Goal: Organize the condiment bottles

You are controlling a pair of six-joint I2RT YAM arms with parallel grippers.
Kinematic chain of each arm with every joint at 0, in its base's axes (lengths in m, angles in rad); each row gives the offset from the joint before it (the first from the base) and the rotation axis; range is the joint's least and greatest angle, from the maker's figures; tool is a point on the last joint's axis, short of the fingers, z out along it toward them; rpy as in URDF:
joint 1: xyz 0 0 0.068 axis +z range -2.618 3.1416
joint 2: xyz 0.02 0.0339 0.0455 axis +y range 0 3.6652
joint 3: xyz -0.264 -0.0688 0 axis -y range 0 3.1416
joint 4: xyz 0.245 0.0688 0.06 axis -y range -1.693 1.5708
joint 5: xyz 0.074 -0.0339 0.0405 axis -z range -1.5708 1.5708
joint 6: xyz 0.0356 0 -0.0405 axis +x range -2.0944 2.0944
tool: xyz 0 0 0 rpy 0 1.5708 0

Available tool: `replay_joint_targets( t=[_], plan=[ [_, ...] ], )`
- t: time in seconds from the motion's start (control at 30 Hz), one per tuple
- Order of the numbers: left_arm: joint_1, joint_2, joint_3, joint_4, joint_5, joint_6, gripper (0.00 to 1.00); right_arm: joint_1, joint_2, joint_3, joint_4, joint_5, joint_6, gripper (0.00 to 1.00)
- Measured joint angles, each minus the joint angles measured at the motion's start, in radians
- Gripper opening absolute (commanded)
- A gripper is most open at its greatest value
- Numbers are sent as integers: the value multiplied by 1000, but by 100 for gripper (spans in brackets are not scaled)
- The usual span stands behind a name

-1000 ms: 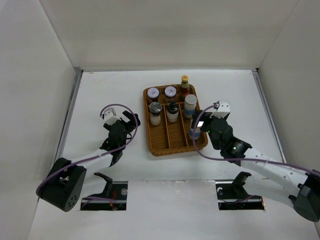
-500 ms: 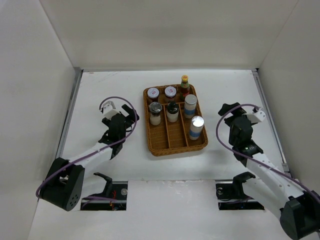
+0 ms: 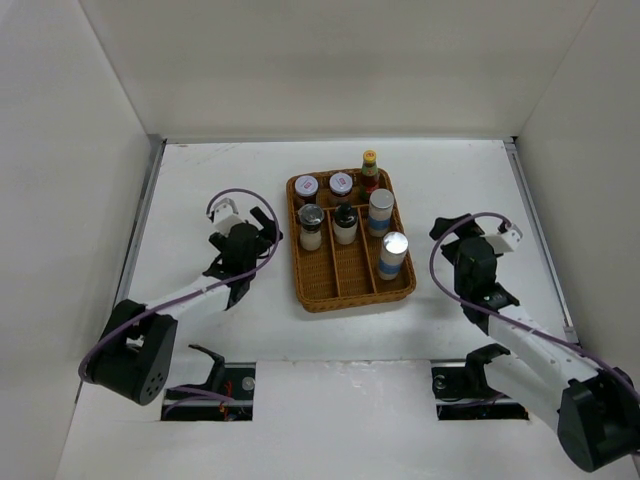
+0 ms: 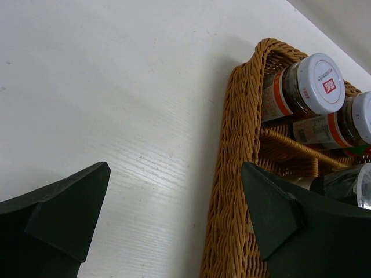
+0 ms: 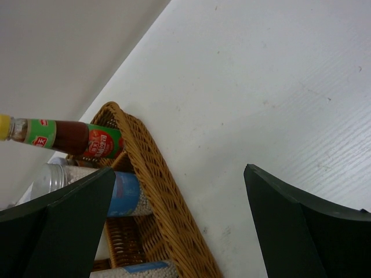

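While flanking the tray (image 3: pixel 352 301), left claw (image 4: pixel 174 174) and right claw (image 5: pixel 179 169) hover wide open, empty.

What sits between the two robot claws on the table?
The wicker tray holding the condiment bottles lies between the left gripper and right gripper, as the top view shows.

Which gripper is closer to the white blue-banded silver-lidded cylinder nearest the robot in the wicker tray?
Right. The right gripper is outside the right edge of the brown wicker tray, beside the white blue-banded cylinder; the left gripper is off its left edge.
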Motion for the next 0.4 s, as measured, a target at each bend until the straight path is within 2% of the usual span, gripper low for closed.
replay_joint_targets(
  t=[0.4],
  plan=[
    [-8,32,40,0,2,1,100,-1,36,0,42,-39,26,100]
  ],
)
